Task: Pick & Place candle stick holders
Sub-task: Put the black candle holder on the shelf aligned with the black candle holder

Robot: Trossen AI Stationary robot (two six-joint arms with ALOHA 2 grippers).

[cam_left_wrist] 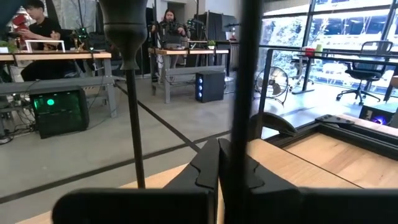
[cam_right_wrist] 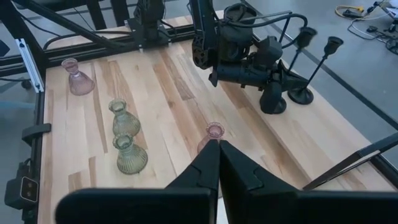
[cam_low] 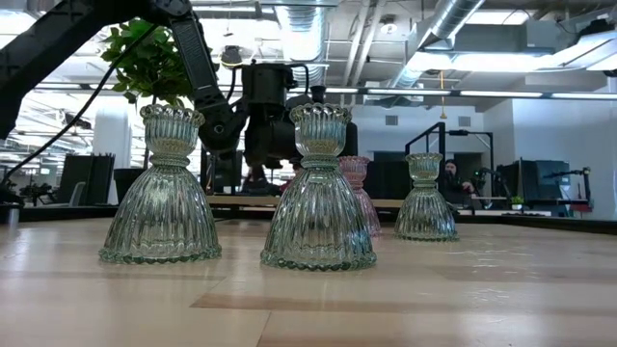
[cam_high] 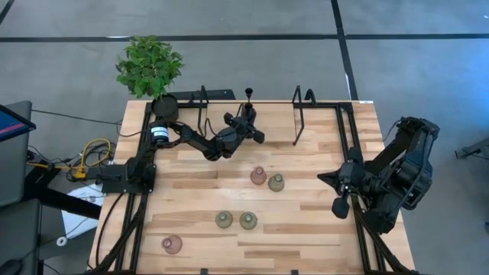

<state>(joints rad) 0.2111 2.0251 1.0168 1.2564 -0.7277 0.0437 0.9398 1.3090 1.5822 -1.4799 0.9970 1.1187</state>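
Two olive-green glass holders (cam_low: 316,193) stand nearest the low camera, well apart from the left gripper (cam_high: 248,122). This gripper is at the table's far edge, its fingers shut beside a black candle stick holder's (cam_right_wrist: 299,62) thin stem. The right gripper (cam_high: 341,205) waits with fingers together, a pink holder (cam_right_wrist: 212,134) just ahead of it.

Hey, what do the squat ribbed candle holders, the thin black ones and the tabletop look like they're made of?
The squat ribbed holders look like pressed glass: translucent, glossy, the room showing through the ribs; green-tinted, and a pink one. The thin black candlesticks seem to be metal with a matte black finish, though painted wood can't be ruled out. The tabletop looks like light wood planks, with visible grain and joints.
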